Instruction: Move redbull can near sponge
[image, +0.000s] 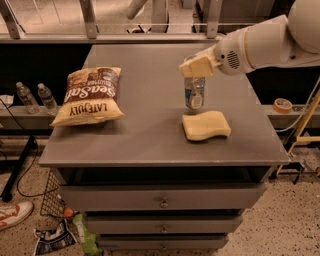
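Note:
The redbull can is a slim silver-and-blue can, upright, held by its top in my gripper. The gripper reaches in from the right on a white arm and is shut on the can's upper end. The can's base is at or just above the grey table top; I cannot tell if it touches. The sponge is pale yellow with wavy edges and lies flat just in front of the can, a small gap between them.
A brown-and-yellow chip bag lies on the table's left side. Water bottles stand on a low shelf at the left. A tape roll sits on a ledge at the right. Drawers are below the table top.

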